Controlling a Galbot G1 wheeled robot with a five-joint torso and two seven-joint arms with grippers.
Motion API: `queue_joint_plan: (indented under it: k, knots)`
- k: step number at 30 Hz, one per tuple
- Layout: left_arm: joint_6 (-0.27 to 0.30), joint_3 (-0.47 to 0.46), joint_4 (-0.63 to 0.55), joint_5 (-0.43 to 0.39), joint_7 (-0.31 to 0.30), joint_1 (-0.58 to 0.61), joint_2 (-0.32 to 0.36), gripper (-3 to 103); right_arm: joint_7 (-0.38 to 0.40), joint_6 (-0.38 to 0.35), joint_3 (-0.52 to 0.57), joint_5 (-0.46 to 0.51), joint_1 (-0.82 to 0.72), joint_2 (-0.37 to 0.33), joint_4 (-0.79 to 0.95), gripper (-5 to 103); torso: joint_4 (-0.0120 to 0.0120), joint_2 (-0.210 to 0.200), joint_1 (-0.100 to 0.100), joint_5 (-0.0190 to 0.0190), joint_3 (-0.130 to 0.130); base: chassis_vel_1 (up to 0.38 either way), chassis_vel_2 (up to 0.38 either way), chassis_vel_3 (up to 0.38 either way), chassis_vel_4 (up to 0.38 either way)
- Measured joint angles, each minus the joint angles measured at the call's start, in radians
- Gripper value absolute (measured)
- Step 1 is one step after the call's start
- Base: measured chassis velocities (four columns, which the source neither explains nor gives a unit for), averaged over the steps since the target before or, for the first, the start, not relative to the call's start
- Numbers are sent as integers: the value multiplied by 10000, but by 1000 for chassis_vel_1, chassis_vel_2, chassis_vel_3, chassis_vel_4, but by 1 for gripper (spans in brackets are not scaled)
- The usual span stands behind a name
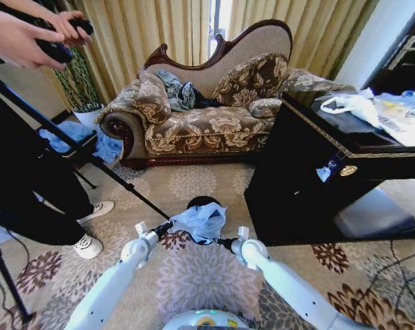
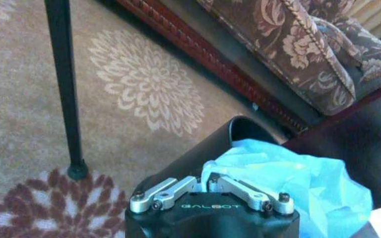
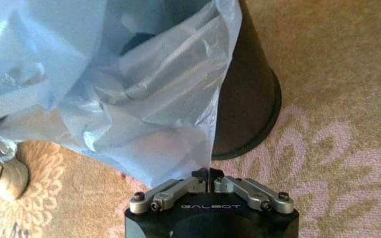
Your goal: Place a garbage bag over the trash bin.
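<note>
The left tool (image 1: 167, 226) and the right tool (image 1: 225, 242) are both closed on edges of the garbage bag (image 1: 202, 221), one at each side of it. The pale blue bag hangs bunched over the near part of the trash bin (image 1: 203, 201), which stands on the patterned carpet (image 1: 194, 275). Behind the bin is the floral sofa (image 1: 207, 124).

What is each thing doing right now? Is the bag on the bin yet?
Pale blue crinkly plastic garbage bag: bunched over the bin's mouth, not yet pulled down its sides.
Small round black trash bin: upright on the carpet.
Left gripper: shut on the garbage bag.
Right gripper: shut on the garbage bag.
</note>
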Motion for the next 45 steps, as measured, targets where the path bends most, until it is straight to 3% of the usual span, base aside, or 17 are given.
queue_joint_plan:
  k: [12,25,30,35,39,41,44,45]
  knots:
    - [-287,85,807,157,227,-387,-227,0,-560,504,173,-1455,402,786,-1420,0,1,0,0,-1,0,0,0,0,0]
    - [-249,84,935,-300,212,-888,-93,0,-830,804,-44,-3271,640,461,-1451,0,-1,0,1,-1,1,0,0,0,0]
    - [-153,92,916,-548,119,-945,9,0,-787,793,-31,-3439,629,412,-1397,0,0,0,0,0,0,0,0,0,0]
    - [74,40,981,-1341,-186,-1048,27,-2,-799,1000,10,-3677,619,502,-1497,0,0,0,1,-1,0,0,0,0,0]
    - [315,-107,794,-1943,-404,-1072,36,14,-835,1141,72,-3847,466,380,-1150,-3,1,0,1,1,1,0,0,0,0]
    - [343,-126,727,-2039,-434,-1072,51,19,-891,1138,97,-3877,409,256,-964,2,0,0,0,-1,0,0,0,0,0]
    - [423,-188,465,-2294,-521,-1067,60,30,-1041,1208,117,-4114,243,-54,-505,18,-1,0,1,-1,0,0,0,0,0]
    - [423,-188,465,-2294,-521,-1067,60,30,-1041,1208,117,-4114,243,-54,-505,18,-1,0,1,-1,0,0,0,0,0]
